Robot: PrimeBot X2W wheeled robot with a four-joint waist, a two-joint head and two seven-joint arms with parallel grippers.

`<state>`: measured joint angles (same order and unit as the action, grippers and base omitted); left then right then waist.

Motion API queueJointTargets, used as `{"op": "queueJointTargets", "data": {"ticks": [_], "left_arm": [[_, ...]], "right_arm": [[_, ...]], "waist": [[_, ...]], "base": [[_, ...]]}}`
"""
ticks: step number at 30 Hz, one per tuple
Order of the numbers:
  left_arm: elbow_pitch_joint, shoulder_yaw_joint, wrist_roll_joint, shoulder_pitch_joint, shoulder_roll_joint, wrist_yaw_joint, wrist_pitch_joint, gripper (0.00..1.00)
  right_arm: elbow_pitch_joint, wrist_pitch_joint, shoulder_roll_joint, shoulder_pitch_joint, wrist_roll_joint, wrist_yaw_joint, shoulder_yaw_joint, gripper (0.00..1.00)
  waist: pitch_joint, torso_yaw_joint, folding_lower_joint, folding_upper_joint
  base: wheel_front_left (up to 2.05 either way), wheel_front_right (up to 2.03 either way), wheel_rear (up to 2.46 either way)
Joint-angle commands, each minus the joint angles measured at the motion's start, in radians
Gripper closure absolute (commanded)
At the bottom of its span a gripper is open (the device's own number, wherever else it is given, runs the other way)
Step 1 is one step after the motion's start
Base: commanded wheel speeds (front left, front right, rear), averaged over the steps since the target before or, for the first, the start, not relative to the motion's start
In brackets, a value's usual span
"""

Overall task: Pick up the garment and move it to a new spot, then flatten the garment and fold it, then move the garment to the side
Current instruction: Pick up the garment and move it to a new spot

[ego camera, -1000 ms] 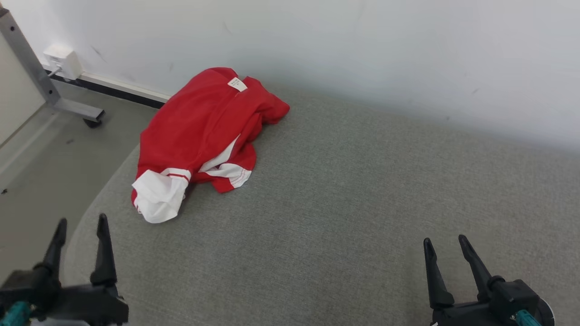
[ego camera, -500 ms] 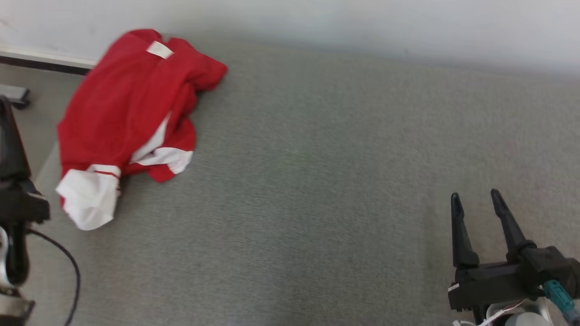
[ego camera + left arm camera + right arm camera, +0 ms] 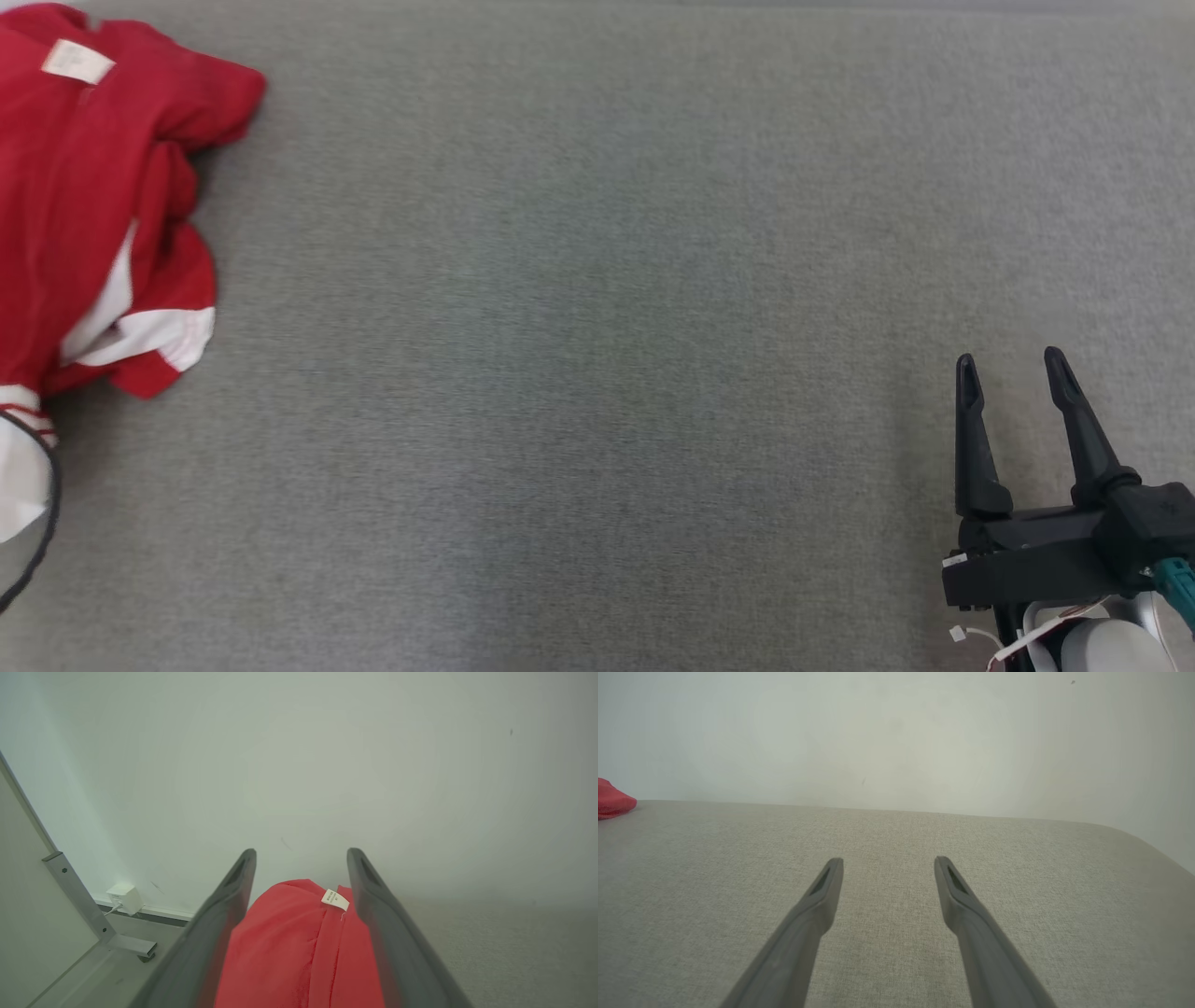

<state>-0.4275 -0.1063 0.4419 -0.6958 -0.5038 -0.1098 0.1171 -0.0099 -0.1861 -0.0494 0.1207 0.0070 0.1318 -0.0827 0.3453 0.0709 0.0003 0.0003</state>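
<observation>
Nothing done: crumpled red-and-white garment (image 3: 93, 187) sits at your grey fabric bench's (image 3: 597, 327) far-left corner; left fingers (image 3: 233, 891), right fingers (image 3: 976, 448) wide, empty.

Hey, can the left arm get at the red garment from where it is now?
Probably yes. The left gripper is open and aimed at the red garment, which shows between its fingers in the left wrist view with nothing in front of it. The remaining gap is unclear.
</observation>
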Motion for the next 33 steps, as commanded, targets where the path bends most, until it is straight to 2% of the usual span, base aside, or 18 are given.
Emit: {"op": "queueJointTargets", "data": {"ticks": [1,9,17,29,30,31,33], "left_arm": [[-0.012,0.002,0.01,-0.012,-0.009,-0.003,-0.006,0.0],[-0.177,0.059,0.016,-0.086,-0.054,-0.015,-0.071,0.0],[-0.316,0.138,0.068,-0.11,-0.075,-0.019,-0.151,0.0],[-0.421,0.259,0.224,-0.089,-0.115,-0.02,-0.328,0.0],[-0.429,0.265,0.234,-0.089,-0.118,-0.02,-0.333,0.81],[-0.433,0.275,0.242,-0.088,-0.117,-0.02,-0.341,1.0],[-0.437,0.292,0.255,-0.086,-0.121,-0.02,-0.339,1.0]], "right_arm": [[-0.004,0.0,-0.002,0.007,-0.004,-0.002,-0.002,0.0],[-0.028,0.017,-0.002,0.02,-0.013,-0.002,-0.011,0.0],[-0.037,0.029,-0.002,0.025,-0.019,-0.002,-0.004,0.0],[-0.042,0.031,-0.002,0.016,-0.015,-0.002,0.002,0.0],[-0.041,0.031,-0.002,0.016,-0.013,-0.002,0.003,0.0],[-0.038,0.032,-0.002,0.016,-0.012,-0.002,0.004,0.0],[-0.034,0.032,-0.002,0.017,-0.01,-0.002,0.005,0.0]], "waist": [[0.055,-0.054,-0.0003,-0.0003],[0.082,-0.075,-0.0003,-0.0003],[0.077,-0.082,-0.0003,-0.0003],[0.062,-0.103,-0.0003,-0.0003],[0.06,-0.103,-0.0003,-0.0003],[0.057,-0.104,-0.0003,-0.0003],[0.052,-0.105,-0.0003,-0.0003]], "base": [[0.0,0.0,0.0],[0.0,0.0,0.0],[0.0,0.0,0.0],[0.0,0.0,0.0],[0.0,0.0,0.0],[0.0,0.0,0.0],[0.0,0.0,0.0]]}}
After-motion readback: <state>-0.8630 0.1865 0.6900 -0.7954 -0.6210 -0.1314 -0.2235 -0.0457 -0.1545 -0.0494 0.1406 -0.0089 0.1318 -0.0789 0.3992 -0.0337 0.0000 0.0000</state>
